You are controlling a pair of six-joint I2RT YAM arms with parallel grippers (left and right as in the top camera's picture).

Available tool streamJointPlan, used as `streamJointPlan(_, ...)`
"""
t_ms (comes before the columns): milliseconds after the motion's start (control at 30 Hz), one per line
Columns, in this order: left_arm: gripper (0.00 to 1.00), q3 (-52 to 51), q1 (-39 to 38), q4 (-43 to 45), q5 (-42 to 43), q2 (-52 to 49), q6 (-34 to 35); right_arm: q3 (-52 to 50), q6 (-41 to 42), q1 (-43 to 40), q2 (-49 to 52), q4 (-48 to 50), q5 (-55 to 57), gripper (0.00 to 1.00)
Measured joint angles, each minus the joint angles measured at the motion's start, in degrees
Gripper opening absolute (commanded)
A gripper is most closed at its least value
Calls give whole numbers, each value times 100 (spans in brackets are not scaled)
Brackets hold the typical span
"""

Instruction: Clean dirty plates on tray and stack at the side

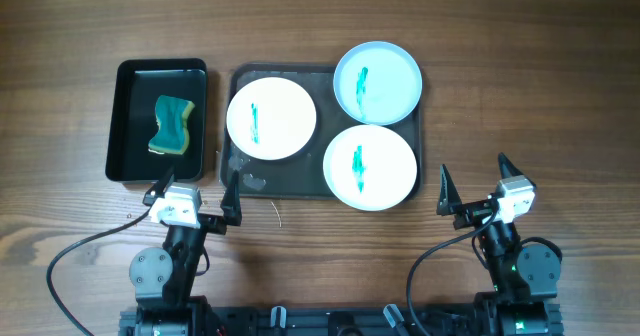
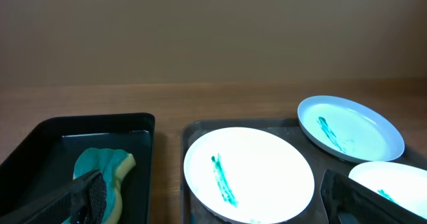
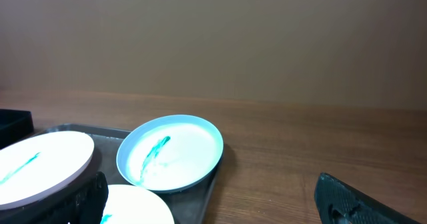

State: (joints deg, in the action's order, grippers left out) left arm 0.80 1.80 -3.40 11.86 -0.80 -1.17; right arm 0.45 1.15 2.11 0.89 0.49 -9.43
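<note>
On the tray [image 1: 285,181] lie three streaked plates [image 1: 271,119]; left fingers [image 1: 232,198] and right fingers [image 1: 445,192] (empty) spread wide.

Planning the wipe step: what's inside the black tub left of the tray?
One teal-and-yellow sponge lies in the tub, nothing else visible. The floor under the sponge is covered.

Robot lab setup: two arms [image 1: 168,264] mounted at wood-grain table [image 1: 560,36], bare beige wall [image 2: 213,31] behind.
</note>
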Motion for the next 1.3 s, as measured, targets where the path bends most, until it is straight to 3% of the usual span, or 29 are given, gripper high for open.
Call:
streamJointPlan(500,100,83,0,232,157,-98,0,52,17,0,57,83,-144,100)
streamJointPlan(700,100,1051,0,-269,173,-1128,0,839,28,0,721,-107,-485,100)
streamJointPlan(833,100,2111,2,-710,267,-2052,2,1840,28,0,1440,-785,-730,100)
streamJointPlan(1033,100,4098,2,-2190,433,-3626,-2,3932,48,0,2966,-2636,-1073,100)
streamJointPlan(1300,100,7058,2,-5311,455,-5965,0,6603,55,0,5038,-5696,-1421,100)
